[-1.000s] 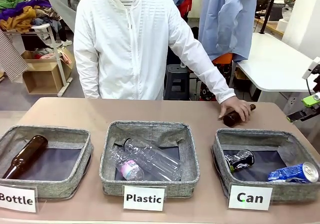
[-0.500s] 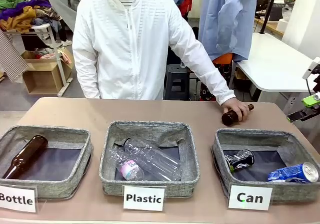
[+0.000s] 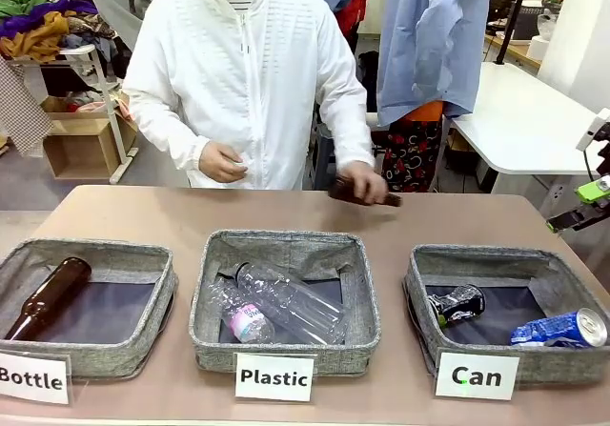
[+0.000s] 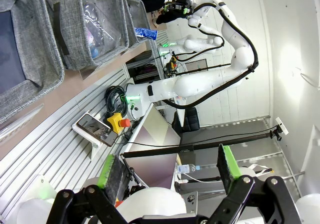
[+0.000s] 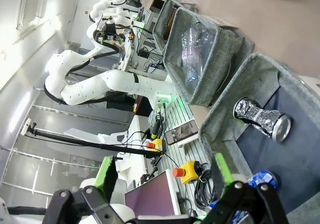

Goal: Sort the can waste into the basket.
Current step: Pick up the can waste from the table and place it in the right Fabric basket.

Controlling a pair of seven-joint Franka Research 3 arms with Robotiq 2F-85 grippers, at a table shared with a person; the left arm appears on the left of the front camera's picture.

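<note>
white table point(image 3: 530, 121), cardboard box point(image 3: 81, 147), perhaps clothes rack point(image 3: 52, 26).

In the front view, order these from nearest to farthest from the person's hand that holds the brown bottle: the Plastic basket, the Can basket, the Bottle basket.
From the hand:
1. Plastic basket, just below it, in the middle.
2. Can basket, on the right.
3. Bottle basket, far left.
</note>
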